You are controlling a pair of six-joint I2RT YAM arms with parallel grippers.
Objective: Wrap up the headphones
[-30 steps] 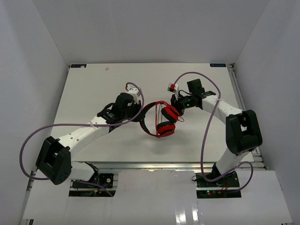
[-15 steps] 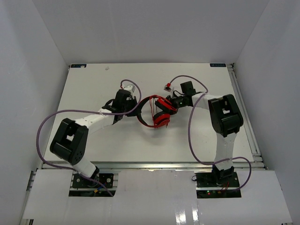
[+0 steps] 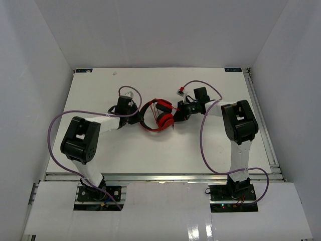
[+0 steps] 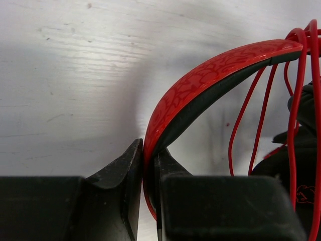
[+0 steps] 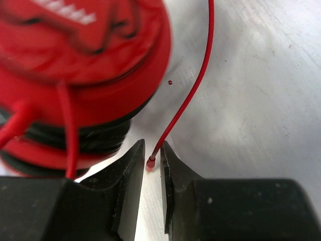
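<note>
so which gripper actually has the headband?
The left gripper: its jaws are clamped on the red headband. The right gripper just straddles the cord's tip, beside an earcup.

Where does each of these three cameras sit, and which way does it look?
Top: fixed above and behind the arms, looking down at the table; shows both arms, with the headphones between the left gripper and right gripper.
Left wrist: on the left arm, looking along its fingers, which clamp the headband.
Right wrist: on the right arm, looking along its fingers, slightly parted around the cord end, beside an earcup.
Shared: every view shows the headphones; both wrist views show cord and table.
</note>
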